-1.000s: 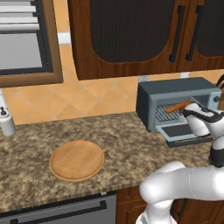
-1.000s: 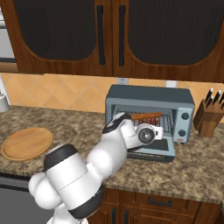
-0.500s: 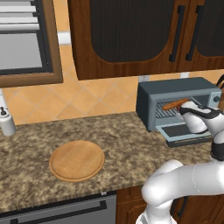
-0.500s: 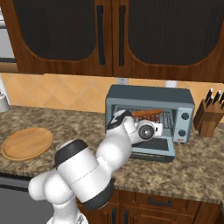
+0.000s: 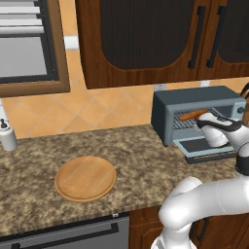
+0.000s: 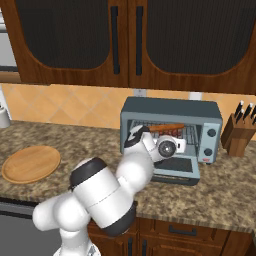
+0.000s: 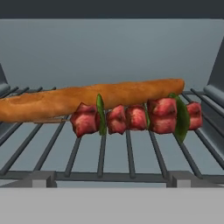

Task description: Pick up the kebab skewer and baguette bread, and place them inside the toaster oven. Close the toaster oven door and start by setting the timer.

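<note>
The kebab skewer [image 7: 135, 117] lies on the wire rack [image 7: 100, 153] inside the toaster oven [image 6: 170, 127], just in front of the baguette bread [image 7: 87, 99] and seemingly touching it, so both loads look delivered. My claw [image 6: 167, 146] stands wide with nothing in it, close to the oven's mouth above the dropped toaster oven door [image 6: 175, 167]. The risk, as I judge it, is in backing out: a wrist swinging low could knock the door or drag the rack. If I lift the door while my hand is near, it may jam, and a clumsy reach could miss the knobs [image 6: 212, 140] at the right
</note>
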Robot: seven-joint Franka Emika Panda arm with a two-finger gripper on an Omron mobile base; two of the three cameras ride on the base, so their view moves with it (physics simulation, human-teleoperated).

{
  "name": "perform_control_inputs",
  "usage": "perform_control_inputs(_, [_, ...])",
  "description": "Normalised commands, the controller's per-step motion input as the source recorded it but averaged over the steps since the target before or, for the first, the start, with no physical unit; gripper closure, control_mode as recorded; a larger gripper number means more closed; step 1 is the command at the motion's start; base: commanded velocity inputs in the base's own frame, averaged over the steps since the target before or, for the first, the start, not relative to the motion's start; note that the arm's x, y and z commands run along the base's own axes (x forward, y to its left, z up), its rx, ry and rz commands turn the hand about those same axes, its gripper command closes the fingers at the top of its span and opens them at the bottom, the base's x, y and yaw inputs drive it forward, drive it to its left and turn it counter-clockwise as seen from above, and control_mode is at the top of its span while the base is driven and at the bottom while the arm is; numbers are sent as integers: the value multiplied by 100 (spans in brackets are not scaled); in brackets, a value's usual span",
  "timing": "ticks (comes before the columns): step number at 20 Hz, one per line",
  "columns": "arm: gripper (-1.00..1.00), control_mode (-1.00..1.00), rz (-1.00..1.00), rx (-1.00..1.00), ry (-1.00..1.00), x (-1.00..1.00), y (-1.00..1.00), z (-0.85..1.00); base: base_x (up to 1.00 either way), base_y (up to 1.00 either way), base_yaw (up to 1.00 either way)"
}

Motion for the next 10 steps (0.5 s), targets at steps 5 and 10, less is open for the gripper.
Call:
perform_control_inputs(5, [-100,-100,0,0,0,11,0,0,0,0,0])
perform_control_inputs(10, [-100,-100,0,0,0,10,0,0,0,0,0])
